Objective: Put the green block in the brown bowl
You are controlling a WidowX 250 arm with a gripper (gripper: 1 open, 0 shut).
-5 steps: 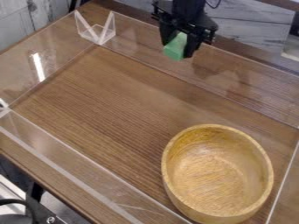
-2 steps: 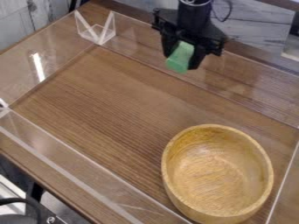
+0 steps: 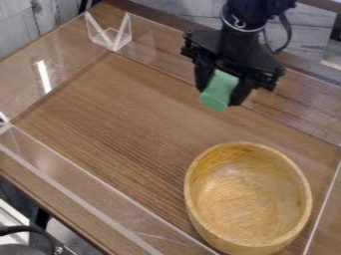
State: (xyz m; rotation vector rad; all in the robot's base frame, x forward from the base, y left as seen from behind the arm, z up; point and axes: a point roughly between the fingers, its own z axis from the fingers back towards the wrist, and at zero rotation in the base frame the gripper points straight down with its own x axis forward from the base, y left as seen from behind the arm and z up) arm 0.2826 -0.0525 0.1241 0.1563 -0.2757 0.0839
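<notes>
The green block hangs in the air between the black fingers of my gripper, which is shut on it. It is tilted, its lower end pointing down at the table. The gripper is above the wooden tabletop, up and a little left of the brown bowl. This large round wooden bowl sits at the near right with nothing inside it. The block is well above the bowl's far rim and apart from it.
Clear plastic walls enclose the wooden tabletop. A small clear stand is at the far left corner. Cables run behind the arm at the top right.
The gripper has carried the green block toward the near right, closer to the bowl, and lower in the picture. The bowl has not moved.
</notes>
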